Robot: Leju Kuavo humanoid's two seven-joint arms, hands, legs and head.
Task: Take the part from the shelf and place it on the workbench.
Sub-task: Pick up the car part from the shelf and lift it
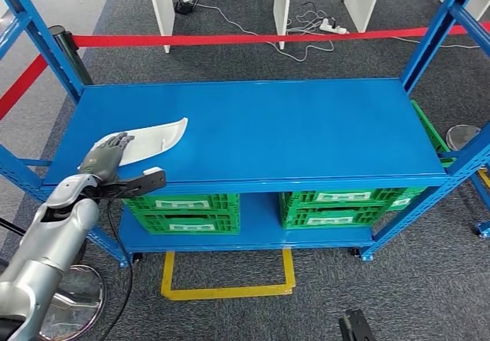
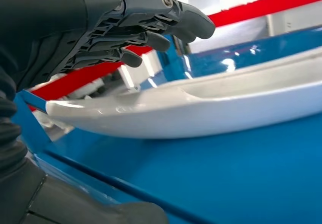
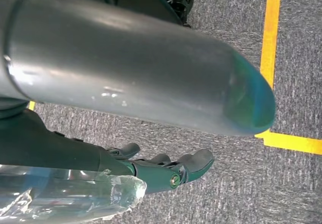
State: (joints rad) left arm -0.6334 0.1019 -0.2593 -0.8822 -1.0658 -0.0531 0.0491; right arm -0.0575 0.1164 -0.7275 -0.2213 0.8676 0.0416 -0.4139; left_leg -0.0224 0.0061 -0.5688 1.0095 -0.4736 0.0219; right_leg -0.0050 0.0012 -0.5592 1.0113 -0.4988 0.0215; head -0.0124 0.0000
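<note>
A long white curved part (image 1: 155,137) lies on the left end of the blue shelf top (image 1: 277,126), near its front edge. My left hand (image 1: 107,155) reaches over the part's near end. In the left wrist view its dark fingers (image 2: 159,27) stretch out just above the white part (image 2: 228,108), with a gap between them, and the part still rests on the blue shelf (image 2: 246,178). The hand grips nothing. My right hand (image 3: 163,171) hangs over grey carpet with its fingers straight and holds nothing.
Green crates (image 1: 184,211) (image 1: 335,207) stand on the lower shelf. Blue uprights (image 1: 439,27) frame the rack, and a red barrier tape (image 1: 260,38) runs behind it. Yellow floor marking (image 1: 231,289) lies in front. The rest of the shelf top is bare blue.
</note>
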